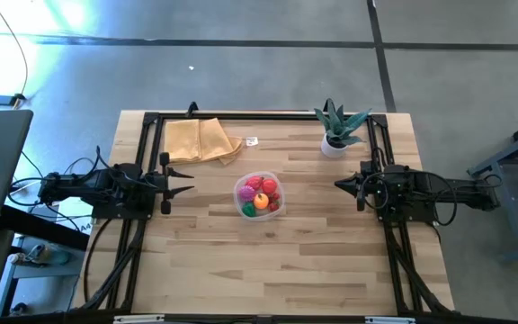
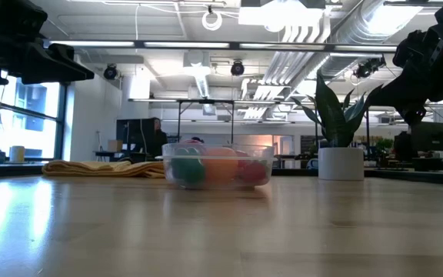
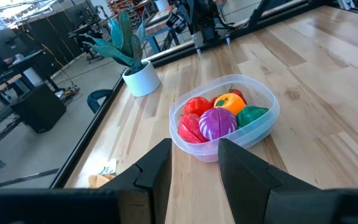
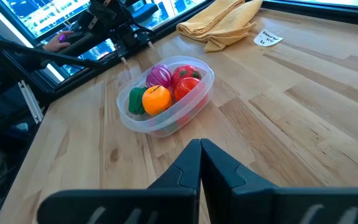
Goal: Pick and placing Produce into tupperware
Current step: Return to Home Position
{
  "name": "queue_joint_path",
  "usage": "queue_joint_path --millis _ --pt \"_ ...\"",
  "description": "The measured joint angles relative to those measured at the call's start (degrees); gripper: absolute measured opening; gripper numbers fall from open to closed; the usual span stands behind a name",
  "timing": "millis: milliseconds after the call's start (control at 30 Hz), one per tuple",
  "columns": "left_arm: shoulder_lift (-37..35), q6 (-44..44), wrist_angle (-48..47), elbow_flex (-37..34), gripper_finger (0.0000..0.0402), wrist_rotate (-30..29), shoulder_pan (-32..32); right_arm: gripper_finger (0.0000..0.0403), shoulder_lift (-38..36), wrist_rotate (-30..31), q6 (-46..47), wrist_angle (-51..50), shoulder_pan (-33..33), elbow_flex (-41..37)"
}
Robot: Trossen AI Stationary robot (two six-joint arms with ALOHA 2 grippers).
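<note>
Arms sit wide on both flanks of the table (image 1: 286, 261), and nothing is being carried. Over on the left, the left gripper (image 1: 185, 181) hangs above the wood at the left edge, pointing in toward the middle, its fingers (image 3: 157, 171) spread with a clear gap and nothing between them. Just beyond it, toward the back edge, lies a folded tan cloth (image 1: 201, 140), with a small paper tag (image 1: 252, 141) beside it.

Centre stage is the tupperware (image 1: 237, 193), standing upright on the bare wood, well apart from both grippers. The produce (image 1: 259, 194) is piled inside: a purple onion (image 3: 217, 122), red pieces (image 3: 194, 106), an orange one (image 4: 156, 98) and a green one (image 3: 250, 115) pressed against the wall. I see no piece lying loose on the wood, so the loading looks finished.

Further right at the back stands a potted plant (image 1: 336, 127), and in front of it the right gripper (image 1: 338, 184) points inward with its fingers pressed together on nothing.

If that tub needs moving, I'd call it light, thin-walled and a bit springy, likely to skid on smooth wood. Pinch the rim at a short end rather than squeezing the sides. The toys look hard, round and slick, so take each across its widest part.
</note>
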Motion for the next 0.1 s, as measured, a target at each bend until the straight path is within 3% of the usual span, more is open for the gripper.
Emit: queue_joint_path --millis 100 --pt "0.0 0.0 0.0 0.0 0.012 0.0 0.0 0.0 0.0 0.0 0.0 0.0 0.0 0.0"
